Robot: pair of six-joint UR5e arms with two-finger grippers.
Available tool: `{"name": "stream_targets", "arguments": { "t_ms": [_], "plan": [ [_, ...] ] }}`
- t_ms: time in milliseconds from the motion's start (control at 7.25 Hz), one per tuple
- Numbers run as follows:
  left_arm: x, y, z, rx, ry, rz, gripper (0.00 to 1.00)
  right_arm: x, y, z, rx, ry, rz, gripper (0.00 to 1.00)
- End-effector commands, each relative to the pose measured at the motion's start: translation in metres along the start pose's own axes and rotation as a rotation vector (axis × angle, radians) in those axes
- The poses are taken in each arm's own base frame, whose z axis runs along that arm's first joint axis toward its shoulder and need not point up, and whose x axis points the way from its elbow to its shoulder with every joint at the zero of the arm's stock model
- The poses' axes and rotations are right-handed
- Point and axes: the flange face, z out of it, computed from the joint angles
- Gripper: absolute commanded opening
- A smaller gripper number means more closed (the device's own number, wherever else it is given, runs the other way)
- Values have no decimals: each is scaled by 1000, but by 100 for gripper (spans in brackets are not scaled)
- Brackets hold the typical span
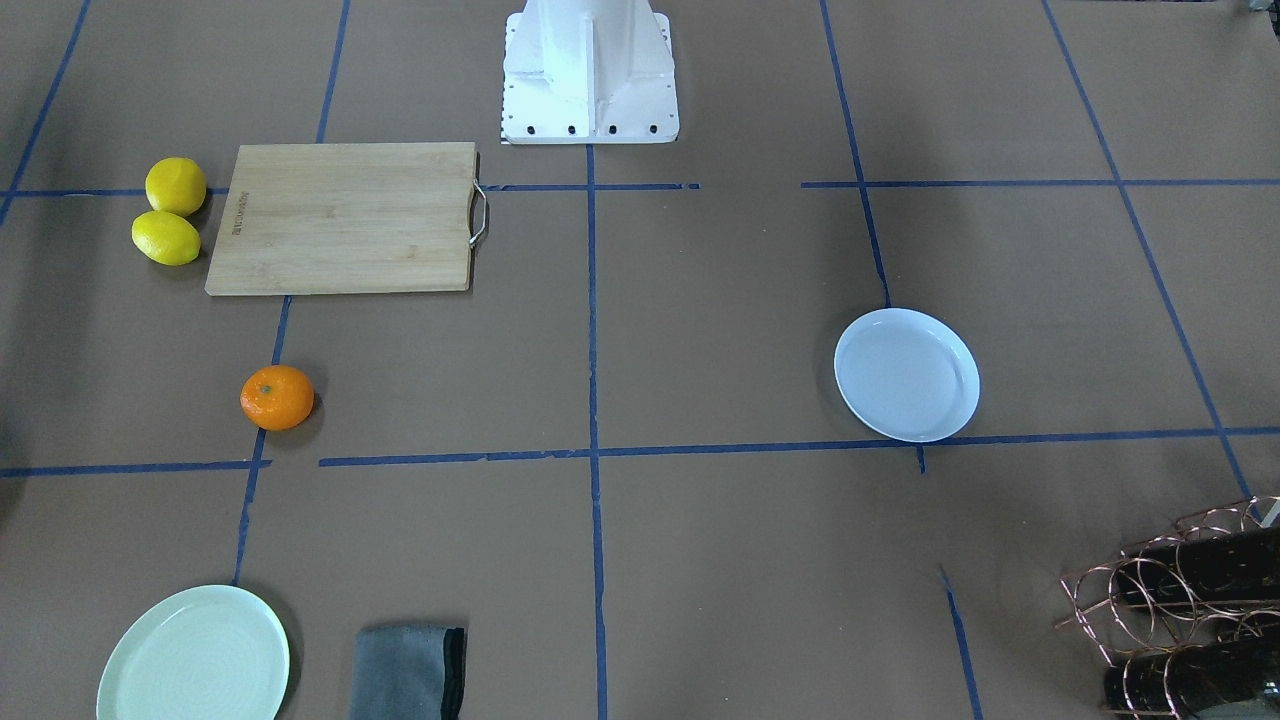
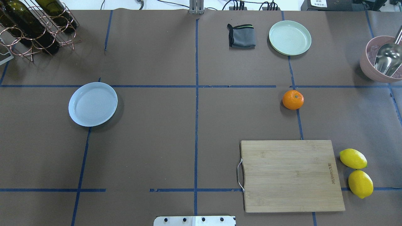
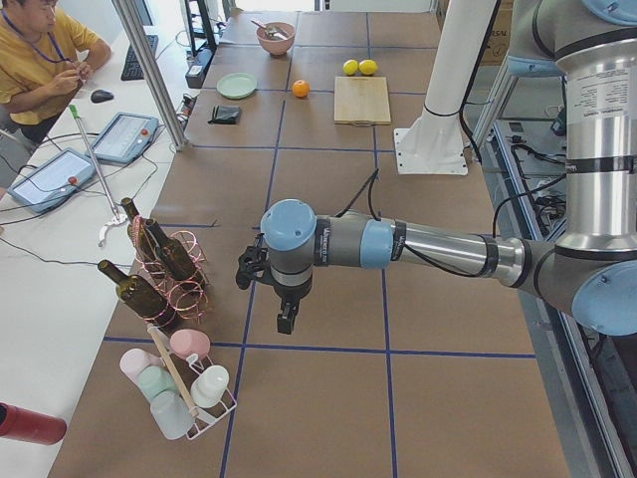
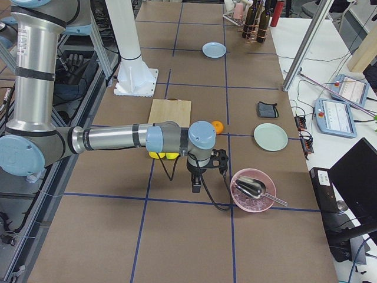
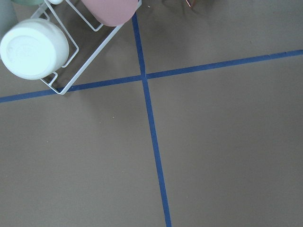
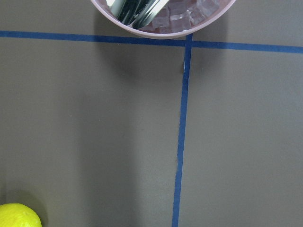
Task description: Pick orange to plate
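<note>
The counter (image 2: 157, 141) is covered in brown paper and divided into squares by blue tape lines. The left arm (image 3: 438, 244) reaches out low over the counter's left end, and the right arm (image 4: 112, 138) does the same over the right end.

A wooden cutting board (image 2: 290, 175) with a metal handle lies flat on the robot's right half, near the base. At the far left corner stands a copper wire rack (image 2: 47, 37) holding dark bottles (image 2: 26, 23). The plate (image 2: 93, 104), pale bluish-white, sits alone on the left half, touching a tape line. A mint-green plate (image 2: 290, 37) lies at the far edge of the right half. A pink bowl (image 2: 375, 69) with a metal scoop (image 2: 388, 59) in it stands at the right end. A folded grey cloth (image 2: 241, 36) lies just beside the mint-green plate.

The left tool (image 3: 286, 324) hangs pointing down above bare counter near the wire rack. The right tool (image 4: 196, 187) hangs pointing down between the pink bowl and the lemons (image 2: 356, 171). For either tool, I cannot tell whether the fingers are apart or together. The two lemons touch each other just beside the board's right edge.

The orange (image 2: 293, 99) rests on the counter on a tape line, between the cutting board and the mint-green plate. It touches neither and is well apart from the plate and both tools.
</note>
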Motion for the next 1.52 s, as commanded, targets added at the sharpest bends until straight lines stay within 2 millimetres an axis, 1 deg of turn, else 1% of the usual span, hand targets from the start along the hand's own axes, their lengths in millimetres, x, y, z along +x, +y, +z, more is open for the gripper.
{"name": "stream_targets", "arguments": {
  "t_ms": [0,138,552,690,828,966,1103,1241,1379],
  "plan": [
    [4,-1,-9,-3,-13,-12,100,-6,-1,-6,17,-2,-15,100],
    [9,-1,-15,9,-10,-4,100,-8,-2,-7,19,-7,-16,100],
    [5,-9,-9,24,-4,21,100,-14,-5,-11,28,-27,-12,100],
    [-7,-9,6,41,24,33,100,-9,-2,-6,17,-27,-6,100],
    [0,7,9,65,102,47,100,-9,3,-6,19,-29,-8,100],
    [8,5,6,87,154,65,100,-9,1,-6,40,-28,-30,100],
    [21,1,12,89,228,97,100,-12,0,-8,54,-34,-46,100],
    [62,-14,34,73,259,193,100,-16,1,-6,48,-101,-42,100],
    [105,-31,61,11,280,70,100,-19,1,-7,52,-120,-44,100]
  ]
}}
